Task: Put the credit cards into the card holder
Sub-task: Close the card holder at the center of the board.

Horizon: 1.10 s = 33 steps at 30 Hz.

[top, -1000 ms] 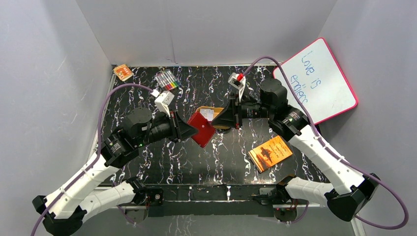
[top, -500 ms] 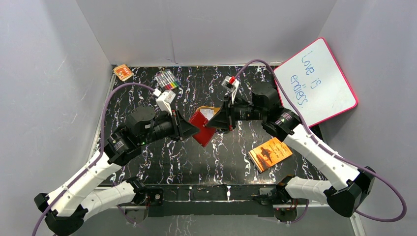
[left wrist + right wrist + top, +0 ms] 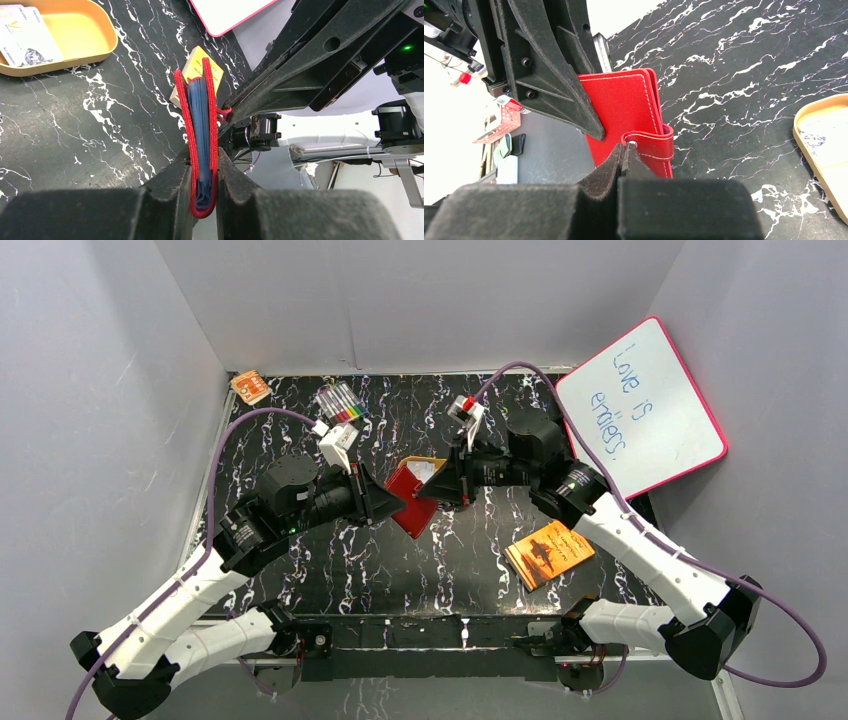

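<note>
Pinching the card holder (image 3: 202, 125) is the left hand (image 3: 204, 172); the right hand (image 3: 624, 150), pressed together, meets its tab (image 3: 656, 146).

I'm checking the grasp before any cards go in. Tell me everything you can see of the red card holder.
The card holder is a small red, leather-like wallet with pale stitching along its edges. It is folded shut, with blue-grey pockets showing edge-on between its covers. It is held on edge above the table. The left gripper clamps its folded spine between its jaws. The right gripper, its jaws shut, appears to pinch the closing tab at the snap.
</note>
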Available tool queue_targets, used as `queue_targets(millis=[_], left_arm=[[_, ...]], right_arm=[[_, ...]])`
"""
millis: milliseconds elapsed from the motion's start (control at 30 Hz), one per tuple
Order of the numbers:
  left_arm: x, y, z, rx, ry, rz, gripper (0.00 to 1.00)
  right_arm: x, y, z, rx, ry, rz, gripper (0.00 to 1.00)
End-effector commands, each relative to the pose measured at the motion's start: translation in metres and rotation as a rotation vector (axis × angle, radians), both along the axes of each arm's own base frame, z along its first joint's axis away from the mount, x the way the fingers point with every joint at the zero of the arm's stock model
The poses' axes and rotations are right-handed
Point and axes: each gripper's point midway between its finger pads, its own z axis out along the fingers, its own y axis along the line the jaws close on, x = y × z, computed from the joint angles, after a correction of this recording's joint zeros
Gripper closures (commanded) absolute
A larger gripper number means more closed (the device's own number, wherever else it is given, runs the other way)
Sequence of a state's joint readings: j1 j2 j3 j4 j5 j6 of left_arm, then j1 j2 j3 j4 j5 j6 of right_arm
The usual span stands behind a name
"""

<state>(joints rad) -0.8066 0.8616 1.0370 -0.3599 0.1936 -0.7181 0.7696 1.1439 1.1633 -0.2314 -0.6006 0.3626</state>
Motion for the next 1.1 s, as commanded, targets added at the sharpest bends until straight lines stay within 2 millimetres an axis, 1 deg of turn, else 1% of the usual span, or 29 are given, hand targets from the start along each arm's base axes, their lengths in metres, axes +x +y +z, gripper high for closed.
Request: queue_targets(millis=[0, 300, 533, 767, 800, 1067], left_arm=[[-0.004, -0.006, 0.027, -0.077, -0.049, -0.034, 1.00], [-0.005, -0.007, 0.033, -0.095, -0.052, -0.042, 1.00], [-0.007, -0.007, 0.036, -0.111, -0.050, -0.050, 1.00], [-0.018, -0.016, 0.041, -0.143, -0.045, -0.129, 1.00], [-0.024, -0.020, 0.044, -0.160, -0.043, -0.177, 1.00], [-0.034, -0.024, 0.053, -0.191, -0.056, -0.243, 1.00]], right_arm=[[0.003, 0.005, 0.000, -0.001, -0.028, -0.008, 1.00], [-0.001, 0.008, -0.013, -0.049, -0.021, 0.005, 1.00], [-0.003, 0.011, -0.018, -0.065, -0.015, 0.013, 1.00], [-0.003, 0.015, -0.019, -0.067, -0.016, 0.011, 1.00], [-0.002, 0.017, -0.020, -0.072, -0.011, 0.010, 1.00], [-0.003, 0.022, -0.024, -0.089, -0.006, 0.010, 1.00]])
